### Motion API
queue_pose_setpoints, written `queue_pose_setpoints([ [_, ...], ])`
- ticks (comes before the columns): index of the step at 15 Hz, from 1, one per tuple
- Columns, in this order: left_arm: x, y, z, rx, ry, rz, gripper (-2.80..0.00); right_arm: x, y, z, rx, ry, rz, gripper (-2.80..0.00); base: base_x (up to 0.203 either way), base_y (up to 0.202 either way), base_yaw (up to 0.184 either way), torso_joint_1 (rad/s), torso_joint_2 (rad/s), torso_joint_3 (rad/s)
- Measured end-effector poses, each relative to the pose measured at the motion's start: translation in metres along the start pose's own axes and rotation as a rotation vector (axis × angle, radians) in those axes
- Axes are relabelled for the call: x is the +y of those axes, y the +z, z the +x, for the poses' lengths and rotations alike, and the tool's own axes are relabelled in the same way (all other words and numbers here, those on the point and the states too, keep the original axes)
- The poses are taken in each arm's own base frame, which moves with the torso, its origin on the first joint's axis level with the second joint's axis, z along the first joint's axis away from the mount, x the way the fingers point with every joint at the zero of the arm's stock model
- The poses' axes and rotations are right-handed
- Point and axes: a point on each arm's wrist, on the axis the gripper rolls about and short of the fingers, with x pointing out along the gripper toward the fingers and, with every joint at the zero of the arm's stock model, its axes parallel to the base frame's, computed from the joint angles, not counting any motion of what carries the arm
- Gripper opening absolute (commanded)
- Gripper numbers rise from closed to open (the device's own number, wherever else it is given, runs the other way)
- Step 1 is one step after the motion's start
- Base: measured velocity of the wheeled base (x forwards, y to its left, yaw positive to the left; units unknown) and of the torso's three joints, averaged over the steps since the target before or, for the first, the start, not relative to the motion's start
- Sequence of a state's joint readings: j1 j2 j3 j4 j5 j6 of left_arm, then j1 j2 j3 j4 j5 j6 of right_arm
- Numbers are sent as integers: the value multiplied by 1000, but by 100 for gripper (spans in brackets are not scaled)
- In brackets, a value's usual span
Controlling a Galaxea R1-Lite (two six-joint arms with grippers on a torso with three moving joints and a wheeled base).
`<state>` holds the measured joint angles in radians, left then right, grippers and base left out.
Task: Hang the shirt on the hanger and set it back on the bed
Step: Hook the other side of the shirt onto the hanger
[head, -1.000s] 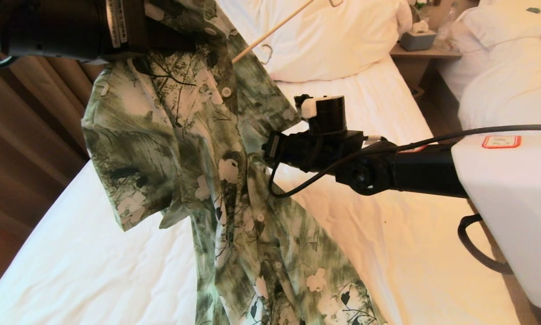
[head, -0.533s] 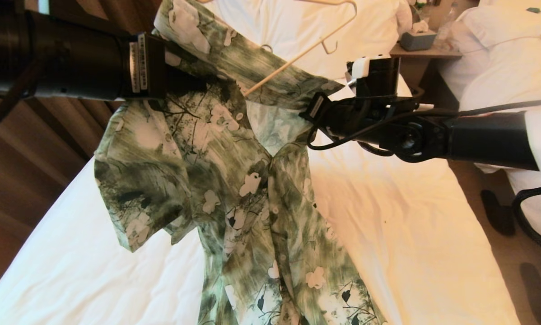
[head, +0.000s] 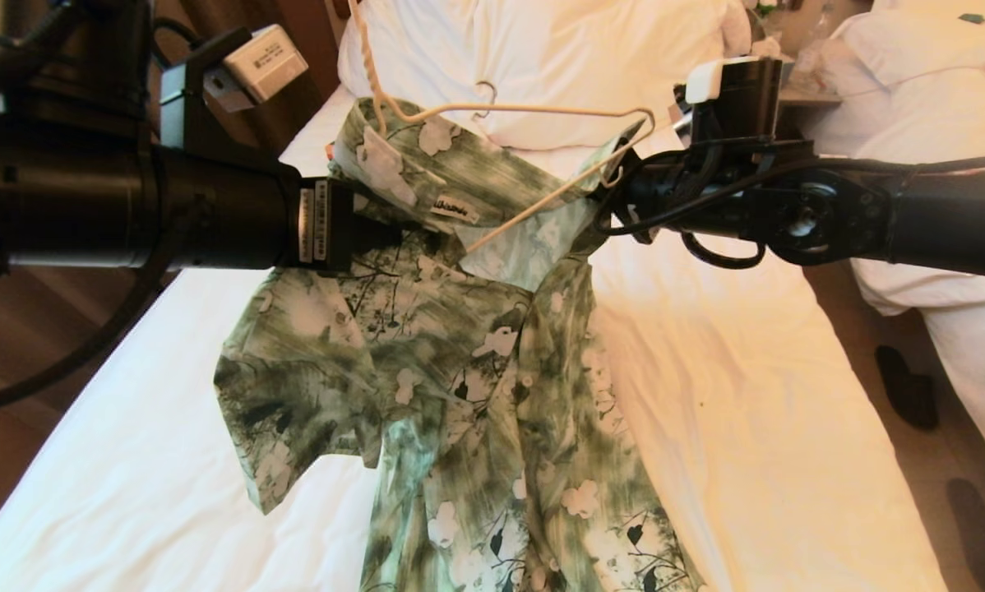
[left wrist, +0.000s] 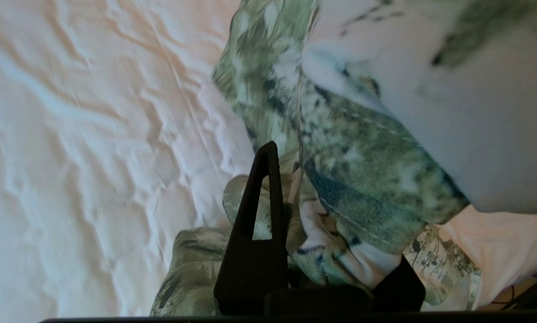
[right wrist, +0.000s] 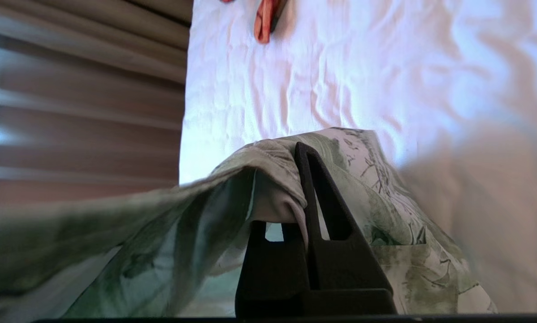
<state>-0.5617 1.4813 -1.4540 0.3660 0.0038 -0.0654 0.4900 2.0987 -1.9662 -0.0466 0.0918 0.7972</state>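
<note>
The green and white flower-print shirt (head: pixel 460 353) hangs above the bed (head: pixel 747 395), stretched between both grippers. The thin cream hanger (head: pixel 534 108) sits in its collar, with its bar across the top and one side slanting down into the open neck. My left gripper (head: pixel 369 234) is buried in the shirt's left shoulder. In the left wrist view, bunched shirt cloth (left wrist: pixel 367 179) fills that gripper (left wrist: pixel 309 211). My right gripper (head: pixel 616 177) is shut on the other shoulder edge, beside the hanger's corner. The right wrist view shows the gripper (right wrist: pixel 297 188) pinching a fold of the shirt (right wrist: pixel 385 193).
A big white pillow (head: pixel 558 57) lies at the head of the bed, with a small metal hook (head: pixel 484 89) against it. A second bed (head: pixel 936 82) stands to the right and slippers (head: pixel 904 386) lie on the floor between. An orange garment (right wrist: pixel 264 20) lies on the sheet.
My left arm has come down in the head view, and the right gripper has swung up and to the right. The shirt is spread wider, and the hanger's bar has come into view.
</note>
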Motion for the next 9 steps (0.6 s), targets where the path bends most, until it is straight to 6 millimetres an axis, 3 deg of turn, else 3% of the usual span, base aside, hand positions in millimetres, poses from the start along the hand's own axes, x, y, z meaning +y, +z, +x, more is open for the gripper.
queue_pose_setpoints([
  [9,7,-24,17,38,58,2,-280,-3,20,-19,-5,-46,16,-280,0,0,0,0,0,0],
])
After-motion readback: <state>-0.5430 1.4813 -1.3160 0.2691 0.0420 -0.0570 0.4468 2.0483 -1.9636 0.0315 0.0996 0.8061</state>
